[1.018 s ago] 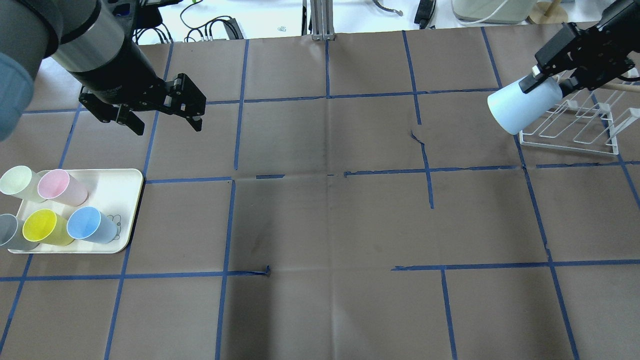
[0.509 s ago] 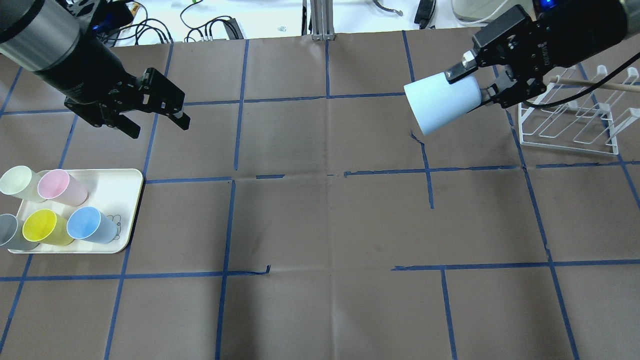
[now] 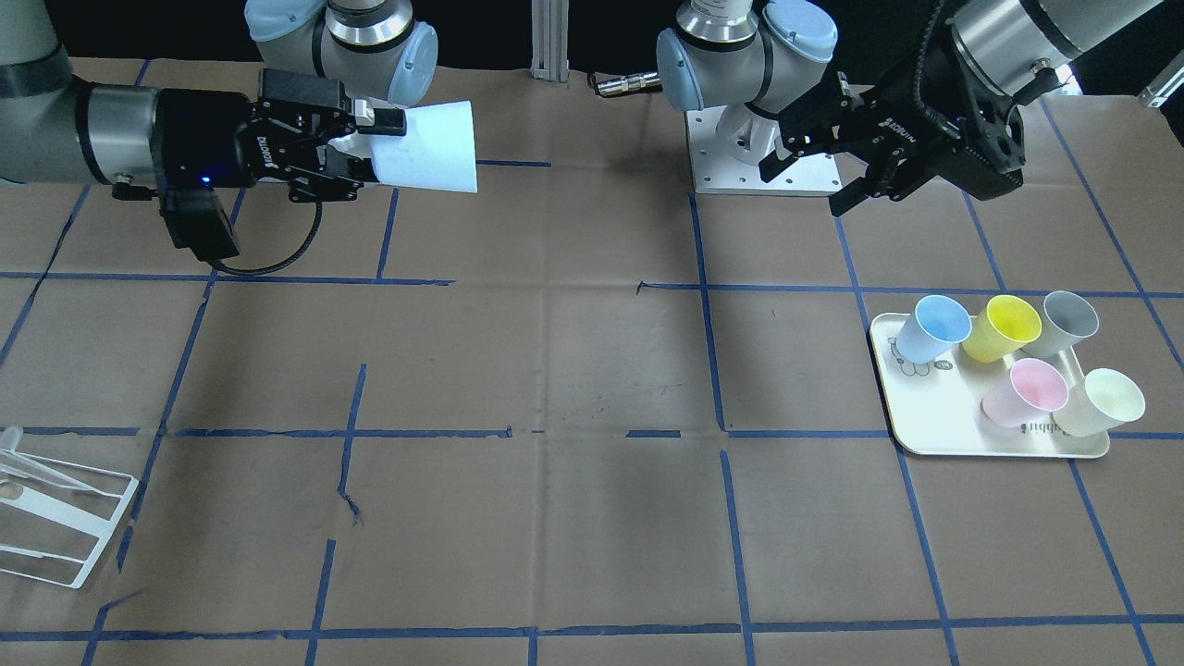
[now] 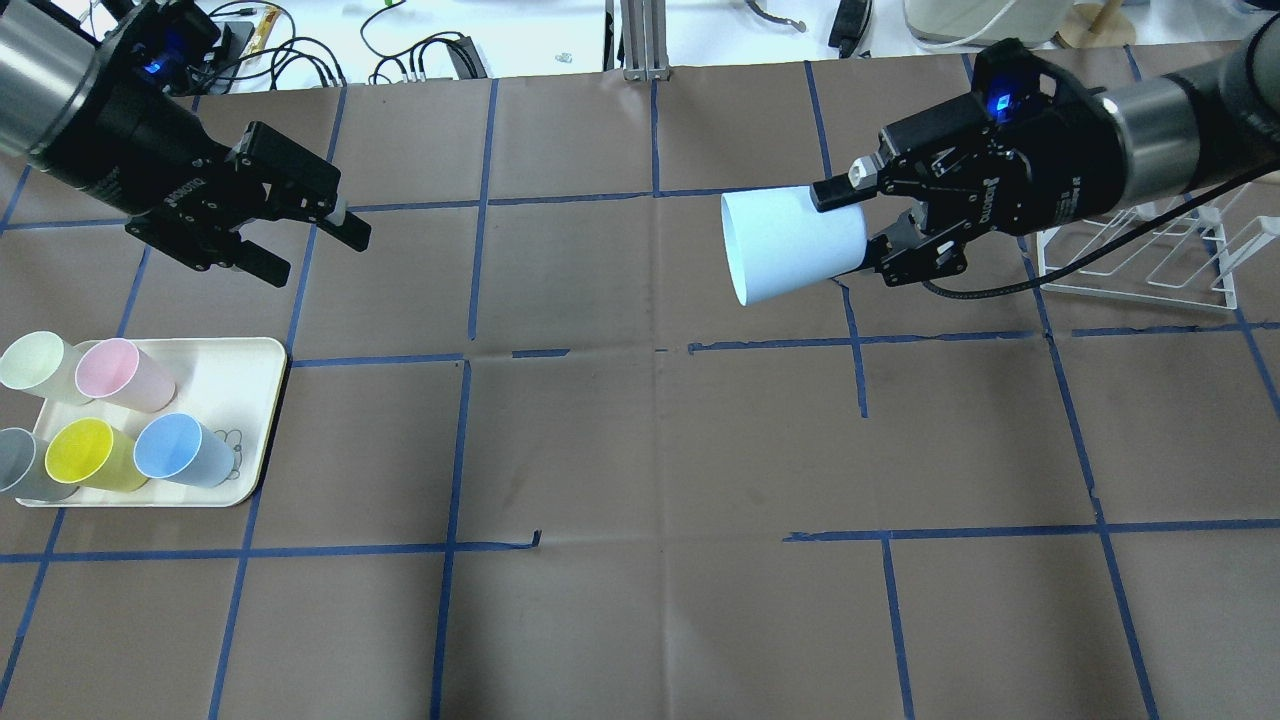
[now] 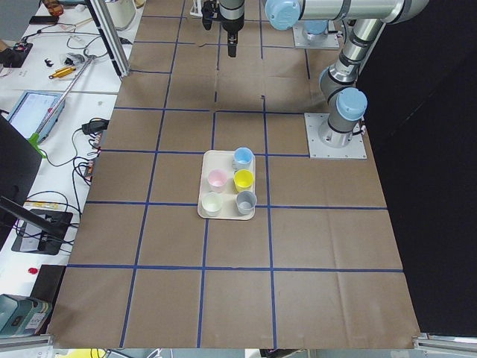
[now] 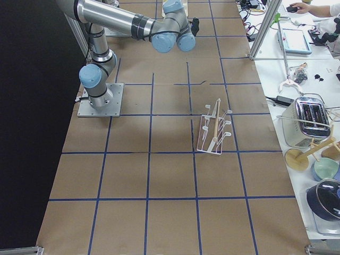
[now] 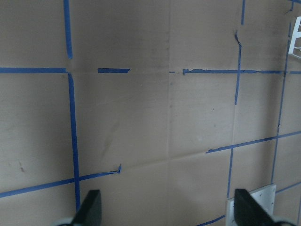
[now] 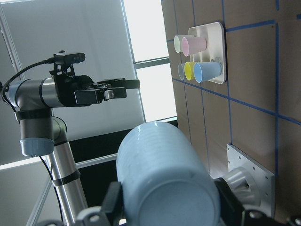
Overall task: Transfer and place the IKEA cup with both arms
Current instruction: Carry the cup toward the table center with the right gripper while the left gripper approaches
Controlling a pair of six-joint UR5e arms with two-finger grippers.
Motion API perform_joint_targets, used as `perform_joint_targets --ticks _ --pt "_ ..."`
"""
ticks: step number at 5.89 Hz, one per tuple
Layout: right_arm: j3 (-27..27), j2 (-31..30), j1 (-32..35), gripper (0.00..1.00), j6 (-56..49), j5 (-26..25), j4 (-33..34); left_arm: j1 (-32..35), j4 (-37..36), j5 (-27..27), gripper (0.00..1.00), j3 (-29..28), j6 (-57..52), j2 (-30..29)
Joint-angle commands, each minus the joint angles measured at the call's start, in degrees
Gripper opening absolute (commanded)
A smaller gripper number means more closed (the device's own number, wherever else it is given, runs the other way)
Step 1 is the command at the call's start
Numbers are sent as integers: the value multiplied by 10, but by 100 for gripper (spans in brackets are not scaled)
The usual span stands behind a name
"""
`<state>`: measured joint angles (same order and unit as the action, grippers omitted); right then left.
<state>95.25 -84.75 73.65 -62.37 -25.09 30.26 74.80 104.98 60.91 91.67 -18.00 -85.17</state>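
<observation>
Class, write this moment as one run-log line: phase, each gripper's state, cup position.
phase: pre-handover | right gripper: shut on IKEA cup | cup: sideways above table, mouth toward left gripper | left gripper: open, empty

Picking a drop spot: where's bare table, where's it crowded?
Bare: the whole middle of the brown paper-covered table, between the cream plastic tray and the white wire rack, and all along the edge opposite the robot. Crowded: the tray, five plastic cups filling all but one corner. The held pale blue plastic cup hangs in the air, robot's right.
</observation>
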Motion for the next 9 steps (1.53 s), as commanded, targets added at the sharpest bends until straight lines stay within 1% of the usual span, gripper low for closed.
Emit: perform_joint_targets --ticks 1,2,3,5,6,7,8,9 --pt "26 1 66 42 -21 112 -3 -7 47 -116 99 15 -13 -2" --pt "22 2 82 42 -14 135 -1 0 83 -183 99 17 -13 -3" --pt "21 3 83 42 -6 136 -1 7 90 -234 99 24 -12 2" --pt "16 3 82 42 3 137 2 17 91 -348 99 61 -9 25" --pt "16 3 82 42 4 138 4 46 88 -377 98 70 -5 23" --pt "16 4 82 42 4 145 5 59 82 -399 98 70 -3 16" --pt "16 3 82 42 4 162 4 66 72 -409 98 71 -4 11" --pt "17 3 82 42 4 162 4 73 55 -421 98 74 -7 1"
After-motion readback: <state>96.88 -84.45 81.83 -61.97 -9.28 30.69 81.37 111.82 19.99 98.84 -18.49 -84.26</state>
